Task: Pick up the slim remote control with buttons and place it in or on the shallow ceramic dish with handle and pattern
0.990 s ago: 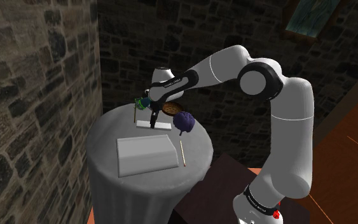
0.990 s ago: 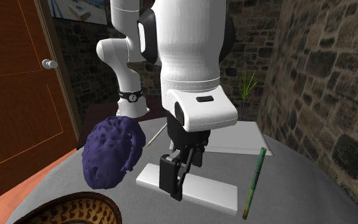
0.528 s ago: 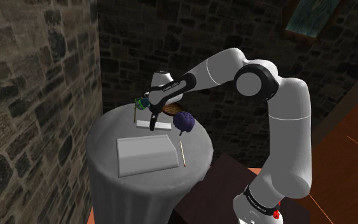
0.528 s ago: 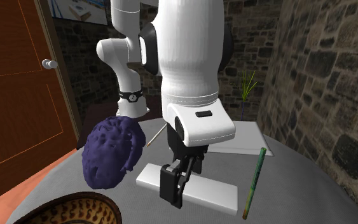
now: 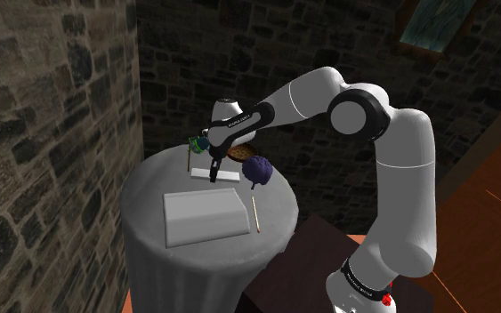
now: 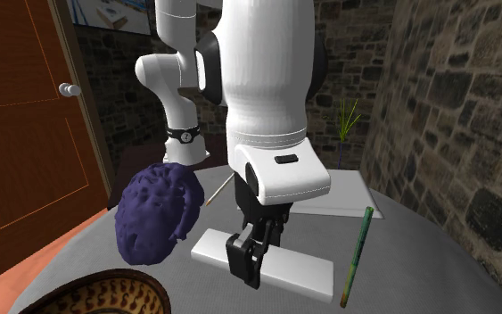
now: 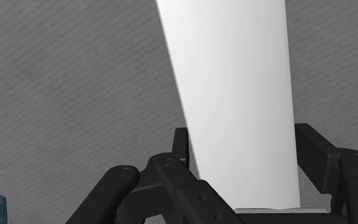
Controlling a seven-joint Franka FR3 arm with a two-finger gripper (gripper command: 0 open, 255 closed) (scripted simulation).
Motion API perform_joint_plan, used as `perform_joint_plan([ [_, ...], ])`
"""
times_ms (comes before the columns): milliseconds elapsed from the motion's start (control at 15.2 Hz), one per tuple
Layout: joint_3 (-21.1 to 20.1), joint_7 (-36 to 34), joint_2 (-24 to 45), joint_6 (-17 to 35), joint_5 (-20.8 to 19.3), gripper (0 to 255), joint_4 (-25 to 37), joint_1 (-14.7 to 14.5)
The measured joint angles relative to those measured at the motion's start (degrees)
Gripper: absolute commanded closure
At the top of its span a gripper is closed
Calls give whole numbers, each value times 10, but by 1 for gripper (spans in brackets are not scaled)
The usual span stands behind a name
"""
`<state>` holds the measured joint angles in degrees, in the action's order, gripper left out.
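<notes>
The remote [image 6: 304, 268] is drawn as a plain white slim bar, lying flat on the grey-clothed round table [image 5: 147, 194]. My gripper [image 6: 246, 261] stands over the middle of it, fingers down on the bar. In the wrist view the remote [image 7: 234, 95] runs between the two black fingers [image 7: 316, 150], which clasp its long sides; the gripper [image 7: 242, 143] is shut on it. The dish [image 6: 106, 295], brown with a patterned rim, sits at the second exterior view's lower left. In the shoulder view the dish [image 5: 239, 153] lies just behind the gripper [image 5: 213, 175].
A purple lumpy object [image 6: 157, 212] stands close beside the gripper, between the remote and the dish. A green-blue stick [image 6: 356, 254] lies past the remote's other end. A white box [image 5: 204, 216] and a thin wooden stick [image 5: 255, 214] lie nearer the stand. Stone walls close in.
The hand came down a little onto the white remote, and its fingers closed a little onto the remote's sides. The remote has not left the table.
</notes>
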<state>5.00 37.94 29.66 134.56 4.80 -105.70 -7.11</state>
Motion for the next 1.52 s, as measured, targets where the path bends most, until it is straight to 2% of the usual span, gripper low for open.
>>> perform_joint_plan([
  [462,0,-1,-4,-6,-1,255,1,0],
  [1518,6,-8,-76,-101,-11,255,24,-3],
])
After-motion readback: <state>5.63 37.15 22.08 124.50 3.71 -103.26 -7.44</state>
